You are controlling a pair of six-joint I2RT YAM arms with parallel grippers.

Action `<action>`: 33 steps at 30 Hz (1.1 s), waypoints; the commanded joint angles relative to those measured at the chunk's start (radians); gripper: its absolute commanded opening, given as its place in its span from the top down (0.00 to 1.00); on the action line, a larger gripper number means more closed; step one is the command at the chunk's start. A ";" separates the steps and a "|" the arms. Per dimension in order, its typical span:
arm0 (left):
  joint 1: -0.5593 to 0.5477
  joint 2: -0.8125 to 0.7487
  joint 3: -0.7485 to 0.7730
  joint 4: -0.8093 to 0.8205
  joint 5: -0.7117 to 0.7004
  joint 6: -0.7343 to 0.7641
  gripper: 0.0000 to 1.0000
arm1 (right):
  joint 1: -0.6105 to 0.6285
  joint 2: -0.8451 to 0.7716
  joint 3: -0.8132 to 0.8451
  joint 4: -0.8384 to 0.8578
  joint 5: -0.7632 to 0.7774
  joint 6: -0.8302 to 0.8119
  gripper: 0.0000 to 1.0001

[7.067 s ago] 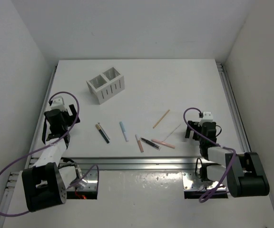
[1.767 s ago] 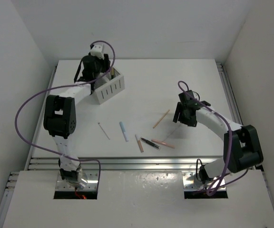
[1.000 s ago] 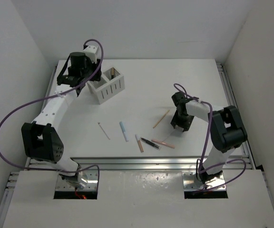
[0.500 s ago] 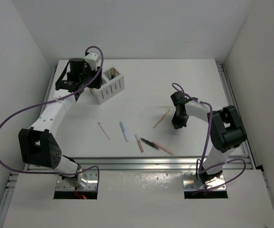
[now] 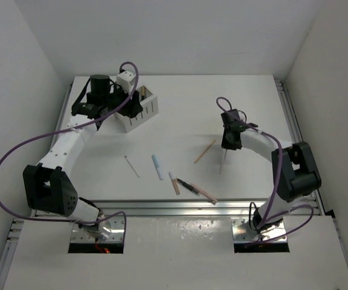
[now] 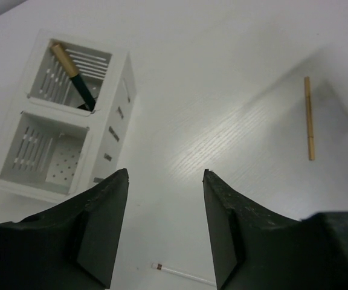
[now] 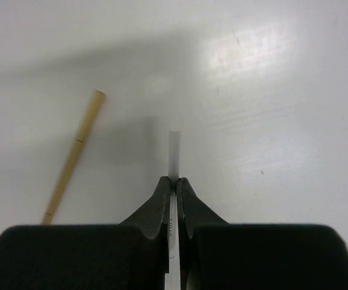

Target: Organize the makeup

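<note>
- White slim stick [image 7: 174,151] is pinched between the fully closed fingers of the right gripper [image 7: 174,181]. In the overhead view its free end points back toward the arm bases. Whether that end touches the white table [image 5: 252,103] I cannot tell.
- Tan slim stick [image 7: 72,158] lies flat on the table just left of the held one, apart from it.
- Left gripper [image 6: 165,175] hovers just beside the white slotted two-compartment box [image 6: 116,115], its jaws spread wide with nothing between them.
- Black pencil with a tan end [image 6: 77,78] leans inside the box, in the compartment farther from the left wrist camera.
- Pale blue stick [image 5: 156,167] lies between the arms, with a thin clear stick [image 5: 132,166] near it on the left.
- Pink stick [image 5: 174,182], black pen-like stick [image 5: 187,185] and peach stick [image 5: 205,192] lie close together nearer the arm bases. Whether they touch is unclear.
</note>
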 commanded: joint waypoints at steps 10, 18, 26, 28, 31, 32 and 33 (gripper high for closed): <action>-0.049 0.001 0.017 -0.001 0.399 0.077 0.24 | 0.146 -0.265 0.020 0.735 -0.304 -0.104 1.00; -0.104 0.038 0.054 -0.001 0.549 0.086 0.19 | 0.253 -0.152 0.114 0.956 -0.540 -0.026 1.00; -0.104 0.060 0.054 0.071 0.540 0.008 0.18 | 0.299 -0.121 0.131 1.024 -0.566 0.007 1.00; -0.104 0.069 0.045 0.097 0.549 -0.001 0.19 | 0.302 -0.112 0.128 1.033 -0.566 0.032 1.00; -0.104 0.069 0.034 0.106 0.536 -0.023 0.33 | 0.309 -0.098 0.128 1.048 -0.577 0.060 1.00; -0.104 0.069 0.034 0.106 0.525 -0.023 0.39 | 0.310 -0.096 0.131 1.053 -0.577 0.063 1.00; -0.104 0.069 0.034 0.106 0.525 -0.033 0.46 | 0.318 -0.096 0.128 1.053 -0.580 0.065 1.00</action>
